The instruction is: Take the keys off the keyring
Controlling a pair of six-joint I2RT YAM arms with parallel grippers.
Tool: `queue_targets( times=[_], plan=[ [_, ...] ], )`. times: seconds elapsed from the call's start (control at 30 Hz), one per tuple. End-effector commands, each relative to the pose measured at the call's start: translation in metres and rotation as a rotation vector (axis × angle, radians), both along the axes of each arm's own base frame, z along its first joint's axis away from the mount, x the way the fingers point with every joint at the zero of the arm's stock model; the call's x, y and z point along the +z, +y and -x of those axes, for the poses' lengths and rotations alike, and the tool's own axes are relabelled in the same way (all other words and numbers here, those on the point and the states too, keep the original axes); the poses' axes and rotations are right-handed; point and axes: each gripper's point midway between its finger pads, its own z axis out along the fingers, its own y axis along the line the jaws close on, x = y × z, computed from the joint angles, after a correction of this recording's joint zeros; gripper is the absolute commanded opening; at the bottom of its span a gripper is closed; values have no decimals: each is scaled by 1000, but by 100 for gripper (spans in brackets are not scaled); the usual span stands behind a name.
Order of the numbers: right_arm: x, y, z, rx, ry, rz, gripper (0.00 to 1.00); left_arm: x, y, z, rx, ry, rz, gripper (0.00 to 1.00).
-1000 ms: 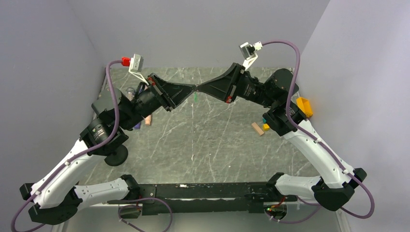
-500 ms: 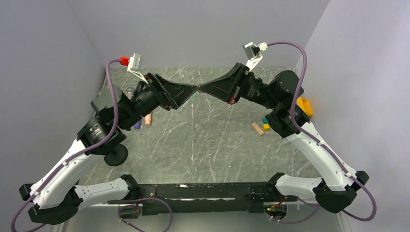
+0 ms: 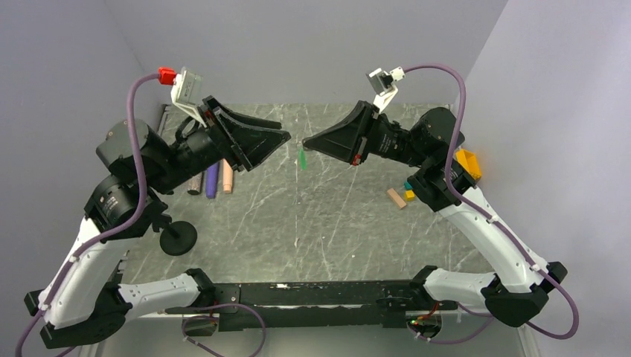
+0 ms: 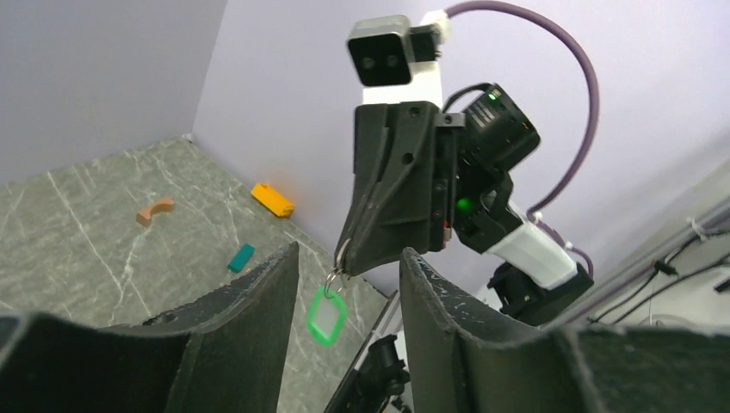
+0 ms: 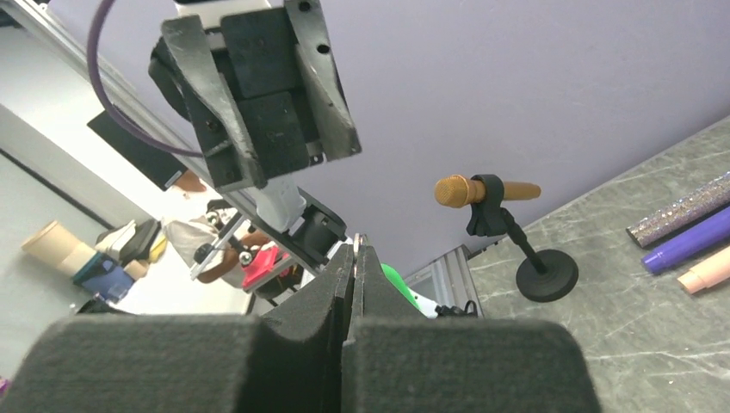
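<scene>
- Backed left gripper [image 3: 283,132] away from right gripper [image 3: 306,143], jaws spread and empty.
- Pinching keyring [image 4: 337,275] tight with right.
- Yet to free key [image 4: 325,315], dangling from keyring.

Even soft light, faint shadows, near fingers perhaps slightly blurred

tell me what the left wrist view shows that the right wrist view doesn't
Only left wrist: the green key tag in full, hanging below the keyring, plus a teal block and a yellow block. Only right wrist: a microphone on its stand and a purple stick. Both: the open left gripper, the right gripper shut on the keyring, at least some of the tag, the marble table.
</scene>
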Motion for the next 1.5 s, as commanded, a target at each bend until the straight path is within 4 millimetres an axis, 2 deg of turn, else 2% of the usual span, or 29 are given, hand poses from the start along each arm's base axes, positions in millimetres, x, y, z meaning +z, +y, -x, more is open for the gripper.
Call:
queue_targets(
  times=[0.0,0.13,0.53,1.07,1.27,1.4,1.43,1.47],
  plan=[
    [13,-1,16,71,-70,1,0,0,-7,16,-126,-67,-104,50],
    [13,2,22,125,-81,16,0,1,-12,23,-212,-86,-138,48],
    [14,2,29,167,-97,36,0,-17,-17,28,-338,-19,-221,36],
    [14,4,30,189,-95,40,0,-24,-18,32,-366,-13,-215,17],
    [14,6,30,201,-92,38,0,-26,-22,28,-365,0,-206,1],
    [12,8,29,212,-86,41,0,-25,-22,26,-354,0,-202,0],
    [12,8,29,213,-84,43,2,-26,-21,25,-347,2,-203,0],
    [11,8,29,217,-80,44,9,-25,-20,24,-336,5,-204,0]
  ],
)
